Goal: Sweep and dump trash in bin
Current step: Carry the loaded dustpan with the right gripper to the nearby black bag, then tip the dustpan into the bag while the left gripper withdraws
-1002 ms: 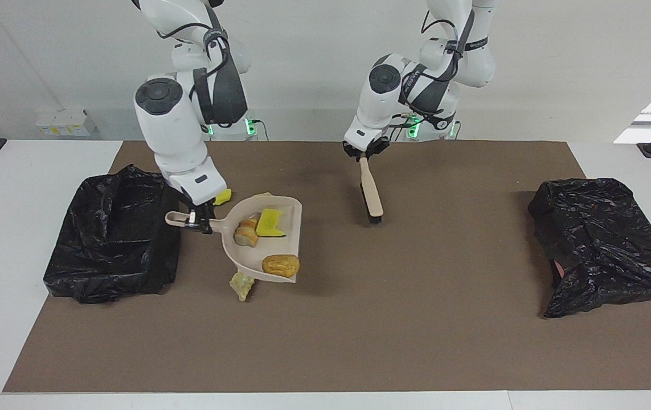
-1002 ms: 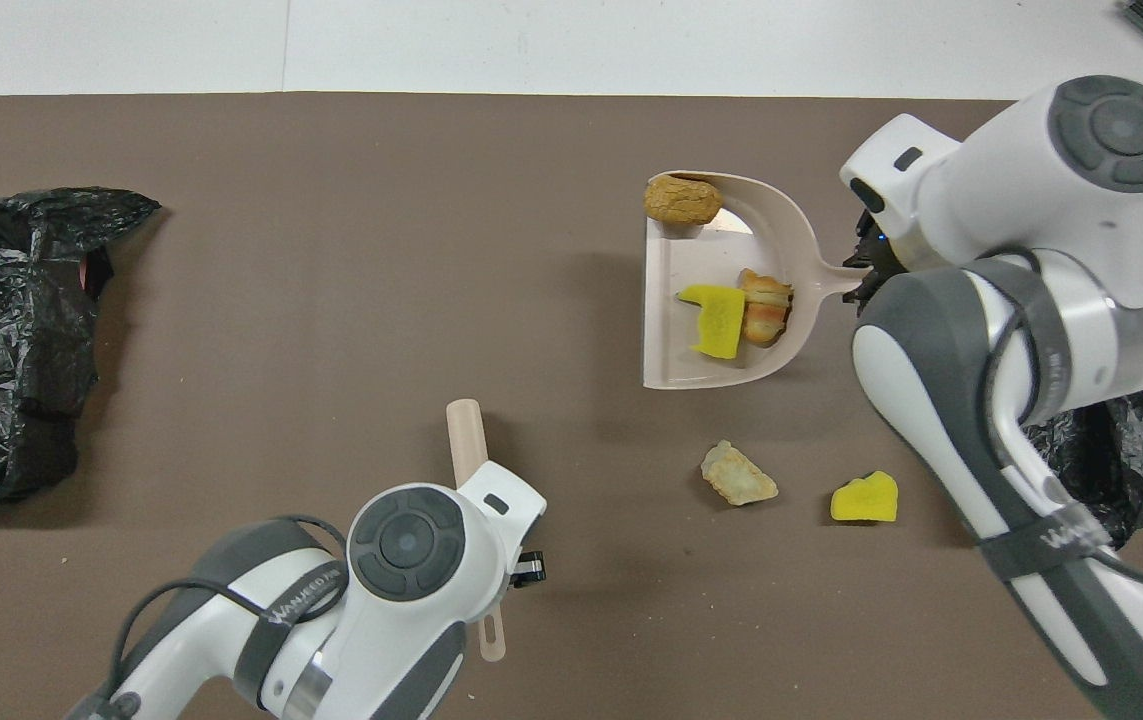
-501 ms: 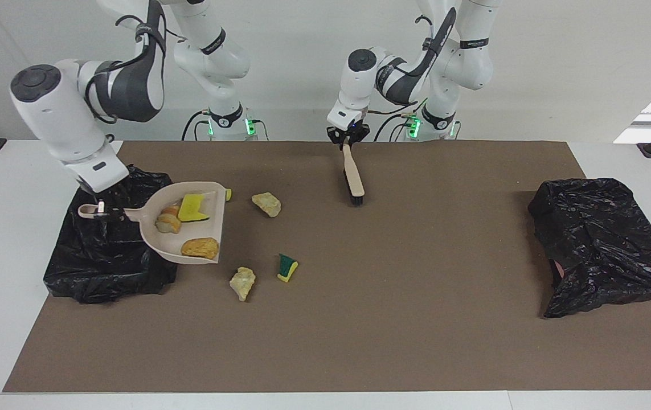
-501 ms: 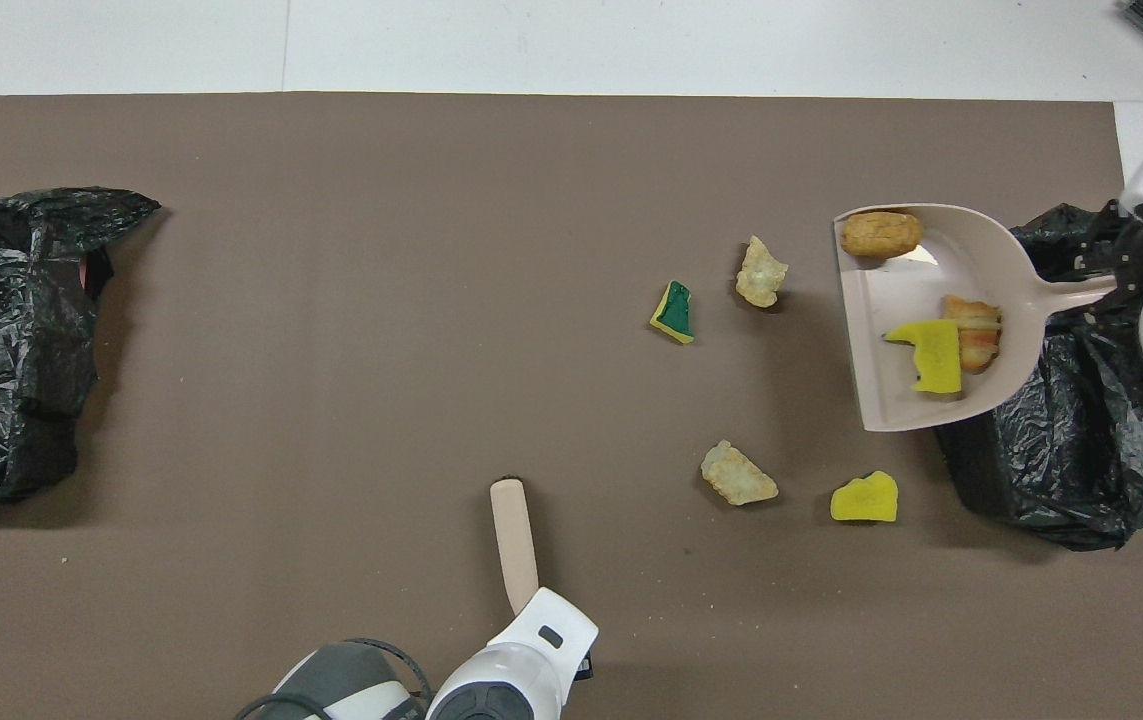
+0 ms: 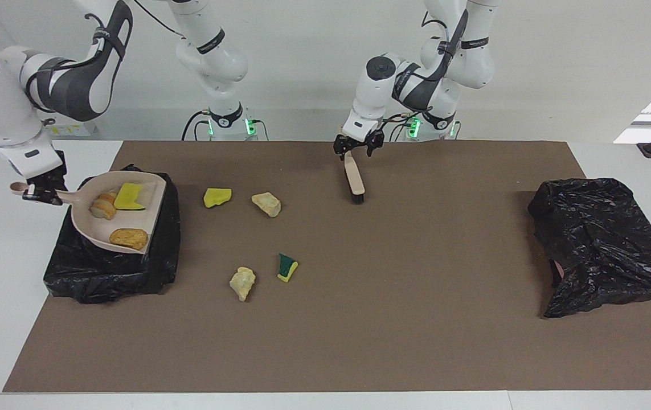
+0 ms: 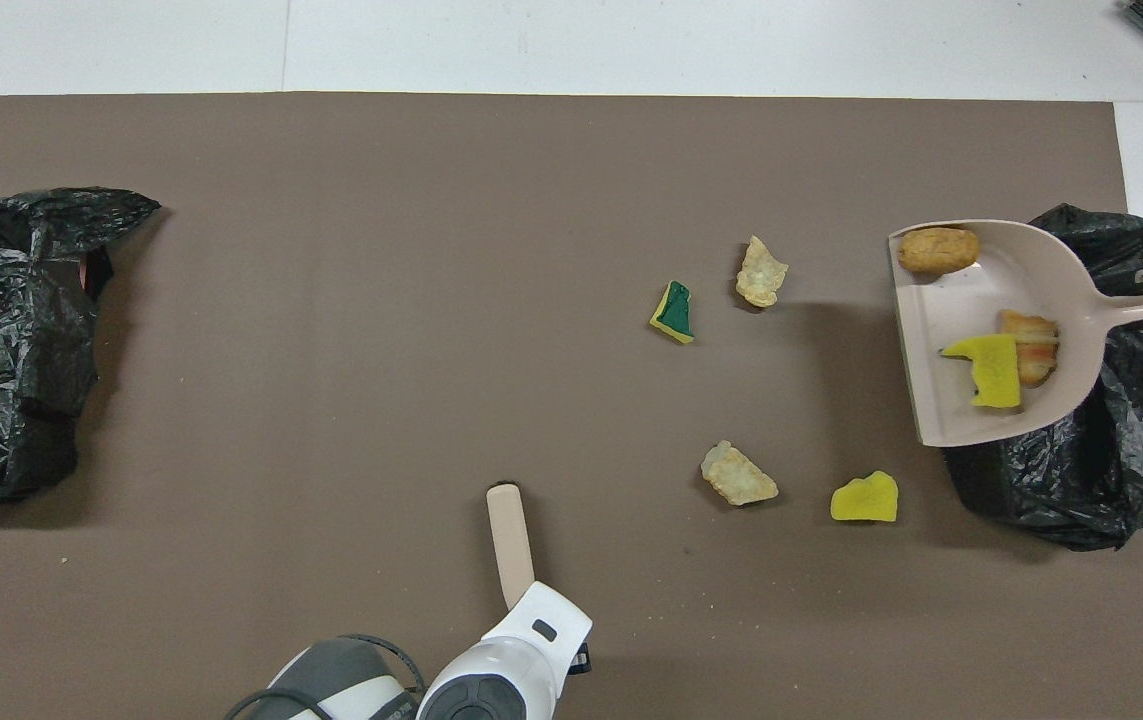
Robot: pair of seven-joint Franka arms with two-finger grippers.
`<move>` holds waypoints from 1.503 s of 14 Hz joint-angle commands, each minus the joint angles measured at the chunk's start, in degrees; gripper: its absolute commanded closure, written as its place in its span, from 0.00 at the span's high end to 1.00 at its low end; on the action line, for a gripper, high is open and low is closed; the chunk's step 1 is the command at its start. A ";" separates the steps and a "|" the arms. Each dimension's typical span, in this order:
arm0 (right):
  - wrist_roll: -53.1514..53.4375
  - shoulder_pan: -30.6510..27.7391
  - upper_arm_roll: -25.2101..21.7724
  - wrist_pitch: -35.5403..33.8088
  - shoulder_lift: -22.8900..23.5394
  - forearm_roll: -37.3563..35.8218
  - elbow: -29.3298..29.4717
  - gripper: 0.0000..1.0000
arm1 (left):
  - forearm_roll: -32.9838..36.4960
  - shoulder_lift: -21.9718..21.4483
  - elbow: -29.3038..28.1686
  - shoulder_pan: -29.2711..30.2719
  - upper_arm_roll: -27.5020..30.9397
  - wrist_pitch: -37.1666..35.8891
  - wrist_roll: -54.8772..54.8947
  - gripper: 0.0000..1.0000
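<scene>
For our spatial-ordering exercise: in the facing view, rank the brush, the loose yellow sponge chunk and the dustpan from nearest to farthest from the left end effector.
1. Brush, at the left end effector.
2. Yellow sponge chunk, on the mat.
3. Dustpan, over the bin at the right arm's end.

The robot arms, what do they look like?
Both arms are glossy white with dark grey joint bands and round dark caps. Thin black cables loop along them. Green lights glow at the bases. The left gripper and right gripper are small, black and two-fingered.
</scene>
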 commanded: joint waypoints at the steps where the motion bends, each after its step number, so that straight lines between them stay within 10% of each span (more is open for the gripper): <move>1: -0.48 -1.32 0.71 2.36 -2.58 -6.55 -3.45 0.00 | 1.09 1.09 5.10 9.18 -0.21 -5.94 7.14 1.00; 15: 6.73 9.31 1.06 -2.73 -8.30 -31.18 -12.16 0.00 | 10.58 10.41 29.89 39.17 0.23 -17.01 50.91 1.00; 21: 7.70 12.38 1.06 -3.96 -10.67 -36.45 -11.90 0.00 | 9.79 13.14 44.39 44.81 0.23 -33.78 52.87 1.00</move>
